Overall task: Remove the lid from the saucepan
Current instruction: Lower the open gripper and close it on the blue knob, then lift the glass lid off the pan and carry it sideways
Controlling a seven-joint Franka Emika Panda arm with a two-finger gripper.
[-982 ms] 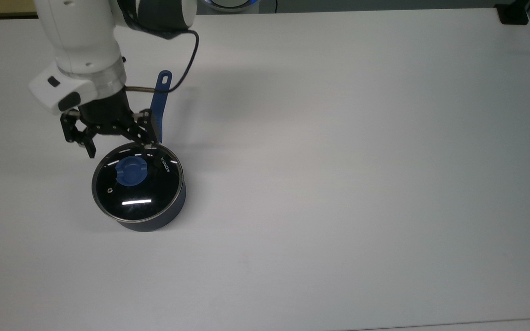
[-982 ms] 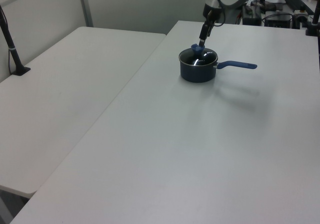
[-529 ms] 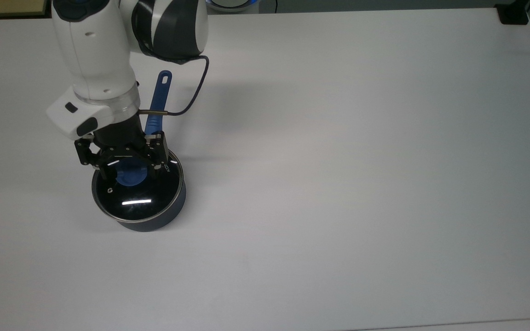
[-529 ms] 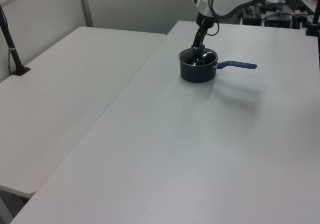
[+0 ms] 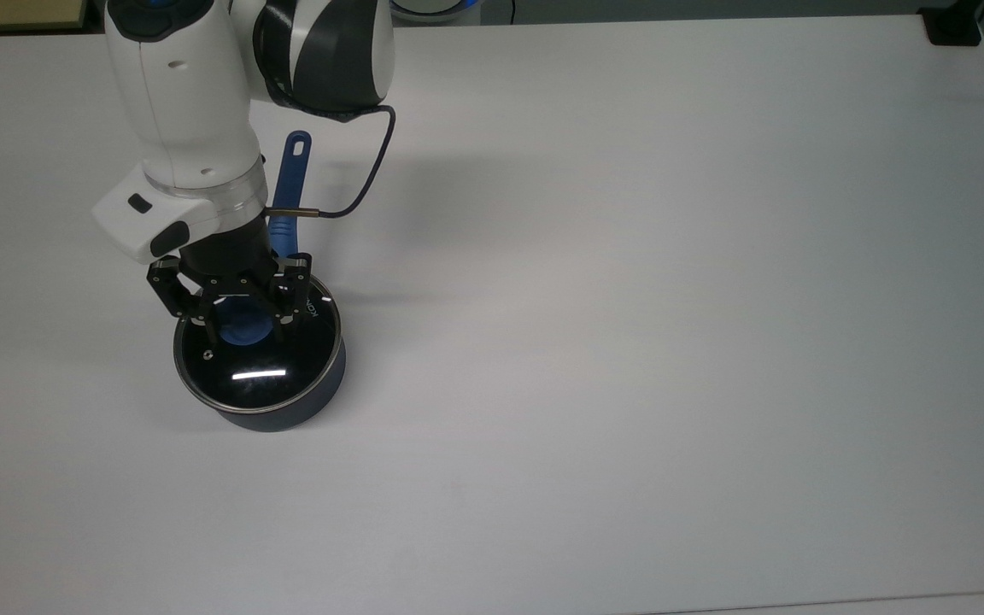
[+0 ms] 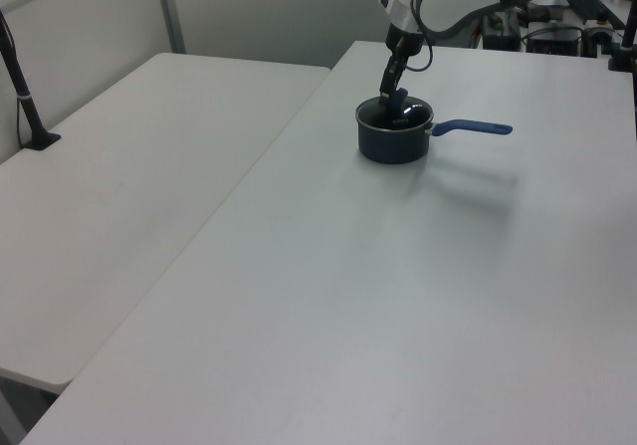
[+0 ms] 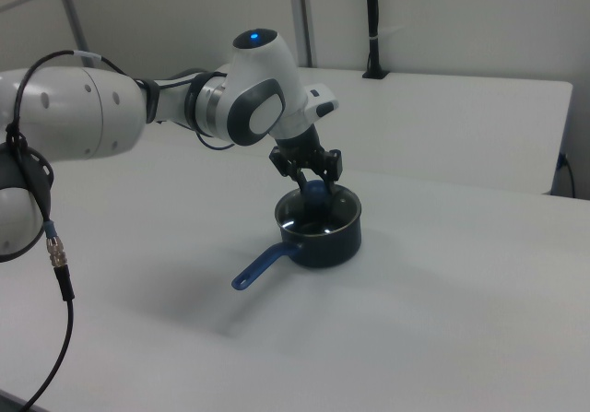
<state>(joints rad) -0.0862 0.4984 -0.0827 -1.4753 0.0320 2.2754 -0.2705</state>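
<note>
Our black two-finger end effector [image 5: 243, 329] straddles the blue knob, fingers part-open, gripping it. The round clear glass lid [image 5: 258, 355] sits on the small dark saucepan [image 7: 320, 238] on the white surface [image 5: 629, 299]. Pulling off-centre could skid the lid.

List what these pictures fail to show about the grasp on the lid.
- Knob contact: in the top view the fingers flank it, but the gripper body covers the contact faces.
- Lid seating: the saucepan is too small in the left view to tell whether the rim has lifted.
- Saucepan handle: in the top view the arm hides its root.
</note>
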